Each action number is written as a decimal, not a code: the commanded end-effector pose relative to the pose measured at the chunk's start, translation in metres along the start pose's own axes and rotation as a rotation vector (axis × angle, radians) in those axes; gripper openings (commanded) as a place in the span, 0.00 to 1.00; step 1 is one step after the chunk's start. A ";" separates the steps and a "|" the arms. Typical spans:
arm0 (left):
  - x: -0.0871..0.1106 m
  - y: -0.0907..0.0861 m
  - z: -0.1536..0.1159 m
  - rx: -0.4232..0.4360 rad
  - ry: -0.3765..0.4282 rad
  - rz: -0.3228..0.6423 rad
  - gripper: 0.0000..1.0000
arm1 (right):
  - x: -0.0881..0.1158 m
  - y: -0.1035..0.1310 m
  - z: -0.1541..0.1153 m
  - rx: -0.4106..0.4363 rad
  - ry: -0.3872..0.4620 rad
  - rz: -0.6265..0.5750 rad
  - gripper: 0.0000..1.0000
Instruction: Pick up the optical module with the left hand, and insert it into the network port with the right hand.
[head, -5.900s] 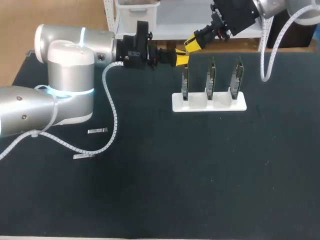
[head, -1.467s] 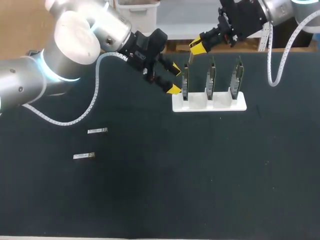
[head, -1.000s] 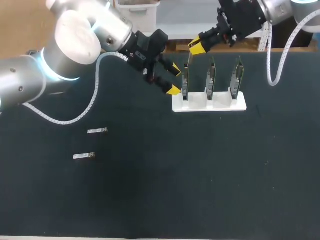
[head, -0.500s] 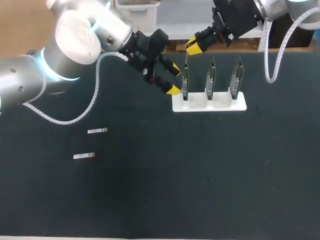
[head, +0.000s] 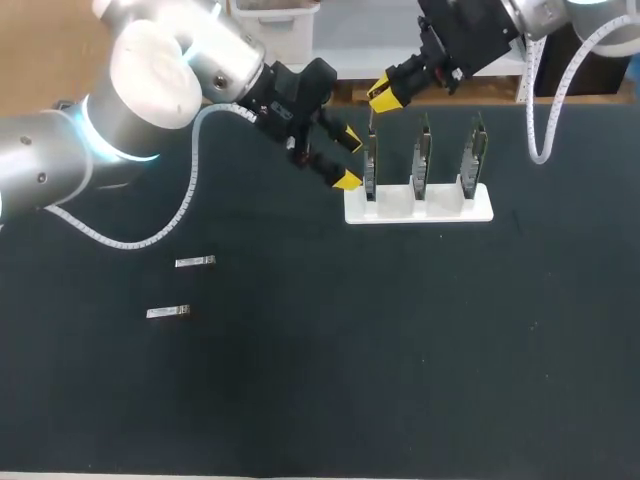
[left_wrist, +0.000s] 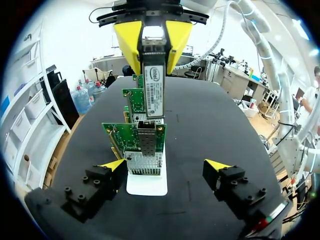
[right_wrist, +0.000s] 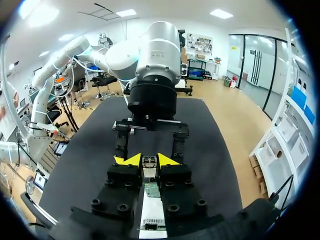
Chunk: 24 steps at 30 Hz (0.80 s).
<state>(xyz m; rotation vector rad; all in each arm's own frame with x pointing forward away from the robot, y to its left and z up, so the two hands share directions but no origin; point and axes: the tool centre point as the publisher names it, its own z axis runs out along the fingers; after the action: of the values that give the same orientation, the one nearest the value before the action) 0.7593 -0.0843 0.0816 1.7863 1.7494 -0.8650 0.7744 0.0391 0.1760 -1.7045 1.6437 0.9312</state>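
Right gripper (head: 378, 95): pinching module (left_wrist: 153, 87), its free end near port (left_wrist: 146, 142) ahead. Left gripper (head: 348, 159): spread, empty, flanking card (left_wrist: 116, 134). Risk: a slight tilt could jam module on port's rim and tip card.

Silver left arm (head: 150, 80), right arm (head: 540, 12), cyan ring (head: 120, 150), white ribbed cables (head: 190, 195); black left tool (head: 348, 160), right tool (head: 380, 96), yellow-tipped.

Optical module (left_wrist: 152, 85) too small to make out in head view
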 end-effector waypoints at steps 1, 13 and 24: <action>-0.001 0.001 0.000 0.003 0.006 -0.003 1.00 | -0.001 0.001 0.001 0.003 0.007 0.002 0.00; -0.001 0.001 0.000 0.003 0.006 -0.003 1.00 | 0.001 -0.001 0.003 0.004 0.022 0.011 0.00; -0.001 0.001 0.000 0.003 0.006 -0.003 1.00 | 0.004 -0.005 0.004 0.003 0.029 0.027 0.00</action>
<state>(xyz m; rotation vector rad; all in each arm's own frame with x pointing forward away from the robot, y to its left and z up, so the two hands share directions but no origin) 0.7593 -0.0843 0.0817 1.7864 1.7493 -0.8650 0.7777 0.0397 0.1711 -1.7041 1.6900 0.9185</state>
